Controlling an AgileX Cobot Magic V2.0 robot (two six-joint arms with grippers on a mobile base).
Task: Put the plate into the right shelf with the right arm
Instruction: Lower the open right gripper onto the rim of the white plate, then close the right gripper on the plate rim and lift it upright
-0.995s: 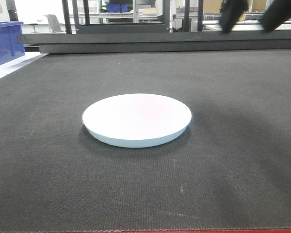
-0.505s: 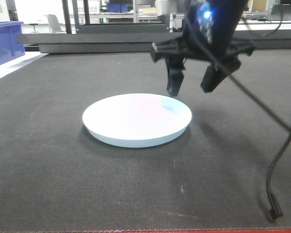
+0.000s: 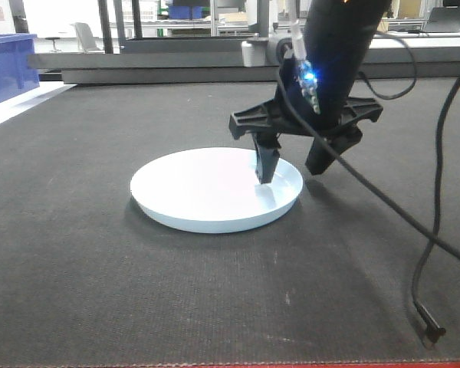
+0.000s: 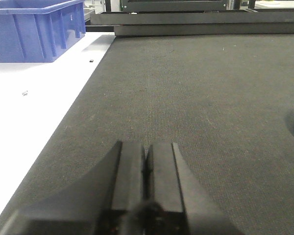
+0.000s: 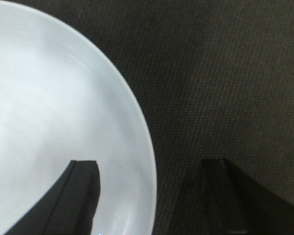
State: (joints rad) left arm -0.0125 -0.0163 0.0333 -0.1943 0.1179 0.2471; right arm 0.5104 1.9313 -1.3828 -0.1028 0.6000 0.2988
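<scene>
Where dark mat [image 3: 215, 291] spreads, plate [image 3: 207, 188], blue bin [image 3: 8, 65]

The worktop [image 3: 100, 291] is covered by a dark grey, coarse-woven mat. The mat runs from a thin red edge [image 3: 230, 365] at the front to two long black bars [image 3: 176, 69] stacked along its far side. The plate [image 3: 199, 192] sits flat on the mat near the middle, right way up. At the front right, the plug end of a thin black cable [image 3: 432, 331] reaches the mat; whether it rests there cannot be told. On the left the mat ends at a white surface [image 4: 29, 107], and a blue bin [image 4: 34, 27] stands at its far end.
</scene>
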